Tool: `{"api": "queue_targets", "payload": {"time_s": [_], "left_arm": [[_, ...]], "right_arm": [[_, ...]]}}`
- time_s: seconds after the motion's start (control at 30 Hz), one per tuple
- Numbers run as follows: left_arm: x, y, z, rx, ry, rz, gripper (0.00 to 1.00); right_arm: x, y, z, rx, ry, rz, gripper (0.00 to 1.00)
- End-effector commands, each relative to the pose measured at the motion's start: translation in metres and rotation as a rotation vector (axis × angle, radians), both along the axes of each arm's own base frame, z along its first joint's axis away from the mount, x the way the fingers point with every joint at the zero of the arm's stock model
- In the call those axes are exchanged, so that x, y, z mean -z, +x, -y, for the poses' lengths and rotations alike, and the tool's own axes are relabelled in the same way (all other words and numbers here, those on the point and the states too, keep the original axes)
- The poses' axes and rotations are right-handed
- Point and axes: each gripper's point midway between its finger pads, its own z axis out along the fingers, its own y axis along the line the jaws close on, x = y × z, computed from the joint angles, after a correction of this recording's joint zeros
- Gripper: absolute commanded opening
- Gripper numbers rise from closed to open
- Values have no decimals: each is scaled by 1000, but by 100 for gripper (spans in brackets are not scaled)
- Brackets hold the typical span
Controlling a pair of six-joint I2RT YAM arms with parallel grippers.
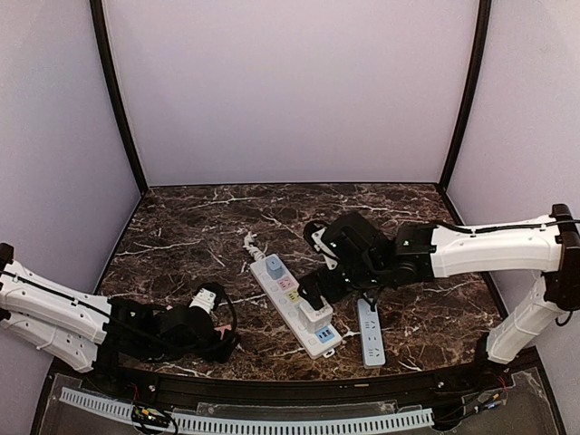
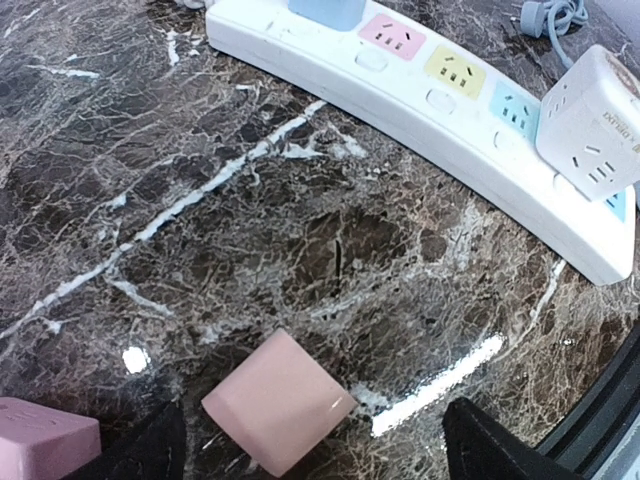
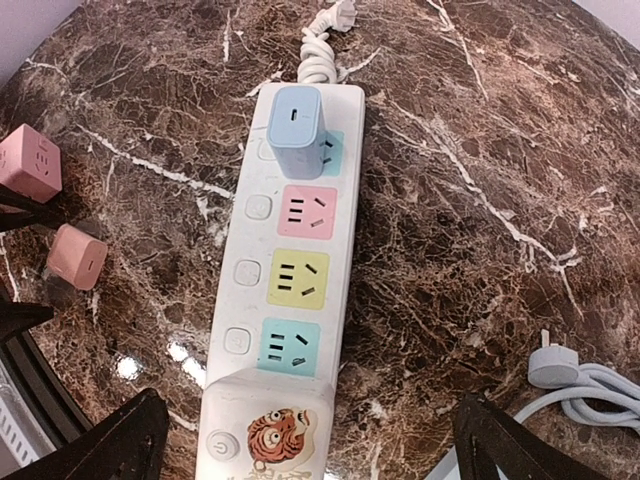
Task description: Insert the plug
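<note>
Near the worktop's [image 1: 181, 227] front-left edge, lying loose between wide-spread left fingers [image 2: 150, 455]: pink plug [image 2: 278, 415], well apart from the power strip [image 3: 297, 278]. Right fingers [image 3: 110, 440] likewise apart above the power strip. Risks a crooked pinch on the askew pink plug; may shove the unpinned power strip while pressing in.

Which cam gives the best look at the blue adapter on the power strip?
Right wrist: the blue adapter shows whole, seated at the cord end of the power strip. Top external shows it small; left wrist shows only its bottom edge, cropped at the frame top.
</note>
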Motion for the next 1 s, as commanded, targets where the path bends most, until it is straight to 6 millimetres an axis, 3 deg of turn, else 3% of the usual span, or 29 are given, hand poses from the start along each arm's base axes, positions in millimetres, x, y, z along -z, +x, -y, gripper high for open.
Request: {"api": "queue_targets", "payload": {"time_s": [0.0,0.2,0.37,0.6,0.97], "left_arm": [[8,-2,-32,-8,85,21,85],[9,2,-28,-4,60,55,83],[16,1,-14,33,79,44,79],[29,-15,4,81,58,-70,75],[11,-42,48,194,29,-98,74]], "right_arm": [[-14,-5,0,-7,38,31,99],[-19,-12,-3,-21,53,37,99],[-19,-16,-3,-24,47,43,99],[-20,-20,4,-14,56,49,99],[-22,-23,18,7,69,59,99]]}}
